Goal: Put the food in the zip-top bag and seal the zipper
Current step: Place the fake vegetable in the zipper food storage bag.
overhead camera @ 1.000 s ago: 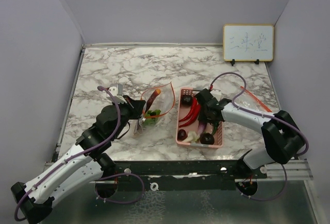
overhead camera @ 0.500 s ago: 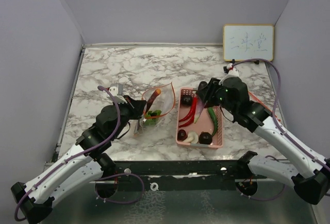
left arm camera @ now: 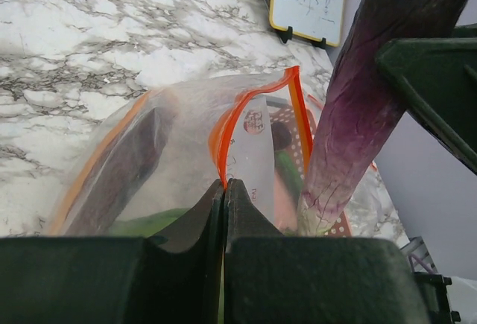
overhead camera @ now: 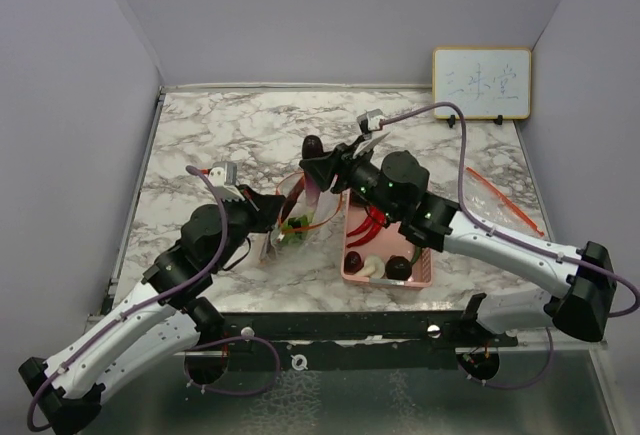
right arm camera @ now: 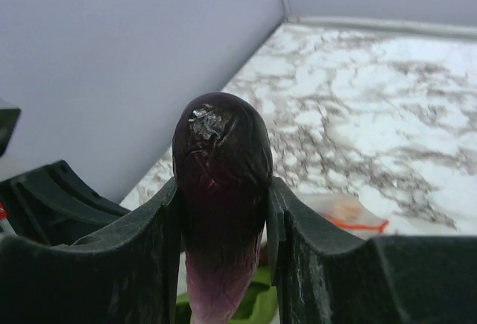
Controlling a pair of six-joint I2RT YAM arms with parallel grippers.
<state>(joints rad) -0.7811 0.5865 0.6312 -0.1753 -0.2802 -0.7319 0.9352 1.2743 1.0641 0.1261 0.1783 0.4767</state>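
Observation:
The clear zip-top bag [overhead camera: 297, 217] with an orange zipper rim [left arm camera: 223, 134] stands open, left of the basket. My left gripper [overhead camera: 271, 212] is shut on the bag's near rim [left arm camera: 223, 184]. Green leafy food [overhead camera: 294, 226] lies inside the bag. My right gripper [overhead camera: 317, 169] is shut on a long purple vegetable [right arm camera: 221, 153]. The vegetable hangs upright over the bag's mouth [left arm camera: 358, 108]. Red chili peppers [overhead camera: 371, 225], dark round pieces [overhead camera: 399, 268] and a white mushroom-like piece [overhead camera: 372, 267] lie in the pink basket [overhead camera: 388, 282].
A small whiteboard [overhead camera: 481, 83] stands at the back right. Another clear bag with an orange strip [overhead camera: 500, 200] lies on the marble at the right. Grey walls close in the table on three sides.
My right arm has lifted the purple vegetable out of the basket and swung left with it to above the bag's mouth. The left gripper kept its hold on the bag's rim.

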